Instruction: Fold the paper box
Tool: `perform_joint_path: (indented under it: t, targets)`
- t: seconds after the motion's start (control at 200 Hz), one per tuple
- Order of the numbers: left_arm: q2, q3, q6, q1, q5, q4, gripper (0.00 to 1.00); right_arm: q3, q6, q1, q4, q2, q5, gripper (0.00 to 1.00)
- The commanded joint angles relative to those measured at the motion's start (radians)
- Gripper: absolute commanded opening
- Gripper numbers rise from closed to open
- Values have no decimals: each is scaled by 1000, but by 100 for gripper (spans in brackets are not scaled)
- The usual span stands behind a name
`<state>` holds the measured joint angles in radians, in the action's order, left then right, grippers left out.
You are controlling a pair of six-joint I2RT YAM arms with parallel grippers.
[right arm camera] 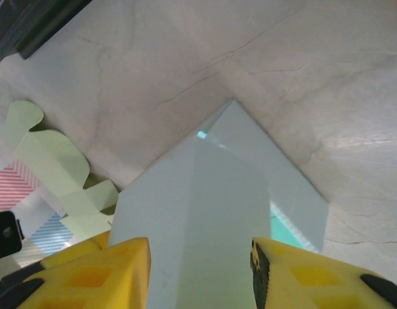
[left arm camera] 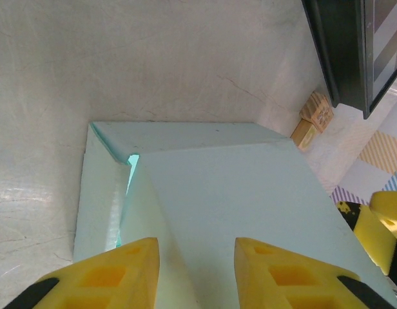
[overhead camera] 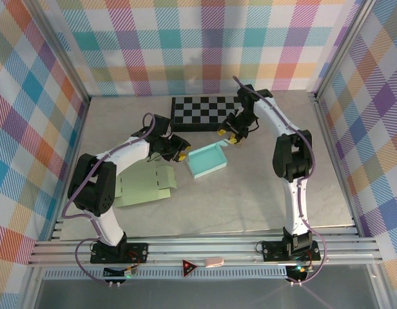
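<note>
- We are working mid-fold on the pale teal paper box (overhead camera: 208,162), which is sitting near the centre of the top view with its walls partly raised.
- The left gripper (overhead camera: 179,153) is meeting the box's left wall. Its jaws are standing partly apart with a panel across the gap, and we cannot tell whether they are pinching it.
- The right gripper (overhead camera: 228,136) is working at the box's upper-right corner, jaws likewise apart over a flap.
- We are judging that the next move calls for one gripper tucking its flap inward while the other braces the box.
</note>
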<state>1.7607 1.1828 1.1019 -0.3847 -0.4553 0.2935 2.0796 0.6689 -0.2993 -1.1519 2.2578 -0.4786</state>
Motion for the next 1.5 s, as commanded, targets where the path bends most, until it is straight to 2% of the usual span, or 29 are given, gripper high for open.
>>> perform_joint_path:
  t: [0.0, 0.51, 0.665, 0.77, 0.9, 1.14, 1.495]
  targets:
    - [15, 34, -21, -10, -13, 30, 35, 21, -39, -19, -42, -13, -49, 44]
    - [24, 40, -12, -26, -11, 19, 34, -112, 71, -50, 49, -108, -107, 41]
    - [21, 47, -15, -26, -10, 28, 34, -103, 29, -30, -26, -139, 22, 42]
    - [21, 47, -16, -26, -11, 29, 34, -146, -5, 14, -34, -162, 32, 43]
    - [21, 46, -14, -28, -13, 26, 34, -169, -31, 17, -40, -151, -13, 44]
    - [25, 51, -14, -28, -14, 27, 34, -259, 9, 10, 35, -161, -60, 45]
    - [36, 54, -10, -34, -17, 16, 34, -280, 91, -24, 111, -168, -133, 46]
